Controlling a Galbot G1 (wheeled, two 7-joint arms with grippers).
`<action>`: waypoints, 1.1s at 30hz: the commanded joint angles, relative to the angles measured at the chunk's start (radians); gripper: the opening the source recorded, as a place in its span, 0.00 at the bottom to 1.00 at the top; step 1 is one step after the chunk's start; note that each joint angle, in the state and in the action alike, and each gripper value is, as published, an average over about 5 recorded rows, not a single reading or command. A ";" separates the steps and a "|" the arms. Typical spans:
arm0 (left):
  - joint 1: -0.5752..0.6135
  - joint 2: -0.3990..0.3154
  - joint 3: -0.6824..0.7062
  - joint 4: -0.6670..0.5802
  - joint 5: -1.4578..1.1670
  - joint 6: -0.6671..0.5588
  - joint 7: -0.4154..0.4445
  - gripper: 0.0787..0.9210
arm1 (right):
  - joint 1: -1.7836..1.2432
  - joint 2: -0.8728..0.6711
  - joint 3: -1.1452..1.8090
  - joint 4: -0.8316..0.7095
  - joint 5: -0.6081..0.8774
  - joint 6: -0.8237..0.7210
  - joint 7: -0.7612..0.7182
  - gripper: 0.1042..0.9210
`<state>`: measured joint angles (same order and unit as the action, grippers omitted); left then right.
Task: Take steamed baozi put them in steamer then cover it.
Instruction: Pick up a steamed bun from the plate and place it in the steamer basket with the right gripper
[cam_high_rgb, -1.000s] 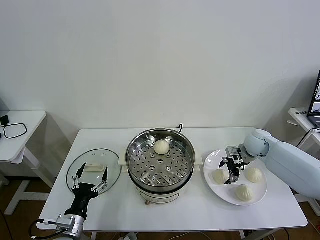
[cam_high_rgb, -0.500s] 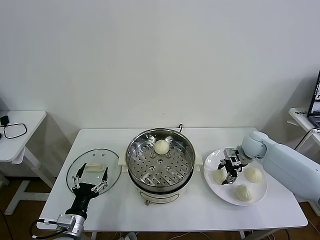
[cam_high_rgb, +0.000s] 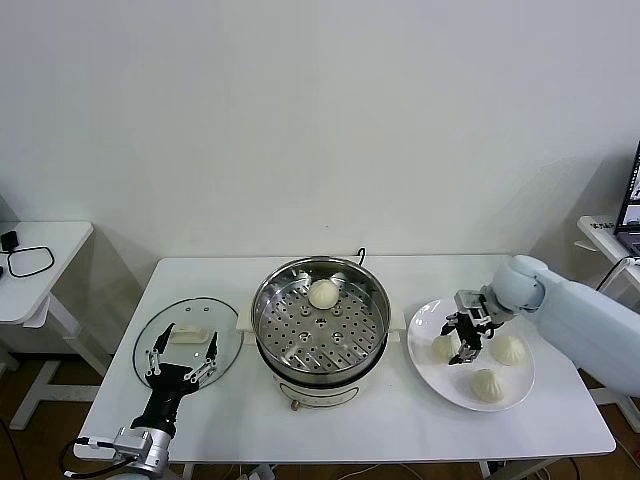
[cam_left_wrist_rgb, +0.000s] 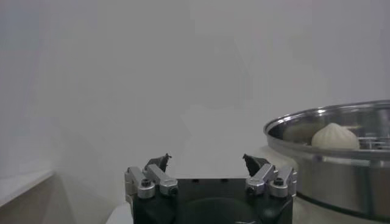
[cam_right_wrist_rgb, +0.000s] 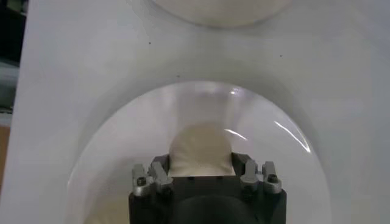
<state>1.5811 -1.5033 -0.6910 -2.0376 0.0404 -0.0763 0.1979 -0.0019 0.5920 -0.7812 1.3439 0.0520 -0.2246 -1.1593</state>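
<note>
We count 1 baozi (cam_high_rgb: 323, 293) on the far side of the steamer (cam_high_rgb: 320, 325) tray and 3 on the white plate (cam_high_rgb: 430, 318) at right. Our right gripper (cam_high_rgb: 459, 339) straddles the leftmost plate bun (cam_right_wrist_rgb: 200, 150), jaws closed on it. Our left gripper (cam_high_rgb: 181, 359) waits wide open over the glass lid (cam_high_rgb: 187, 344).

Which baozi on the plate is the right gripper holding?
Look at the white plate right of the steamer. Of its three baozi, it is the one nearest the steamer, held between the right gripper's fingers; the other two lie uncovered farther right.
</note>
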 joint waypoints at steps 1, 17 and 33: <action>0.001 0.001 0.013 -0.005 0.005 0.001 -0.002 0.88 | 0.227 -0.132 -0.159 0.163 0.191 -0.055 -0.009 0.72; 0.003 0.009 0.011 -0.022 0.004 0.004 0.000 0.88 | 0.912 0.063 -0.647 0.420 0.593 -0.266 0.044 0.72; -0.007 0.014 -0.037 0.002 -0.007 0.009 0.005 0.88 | 0.710 0.600 -0.575 0.121 0.595 -0.338 0.168 0.72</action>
<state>1.5738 -1.4905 -0.7150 -2.0397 0.0345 -0.0683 0.2026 0.7296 0.9657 -1.3339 1.5699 0.6172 -0.5235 -1.0340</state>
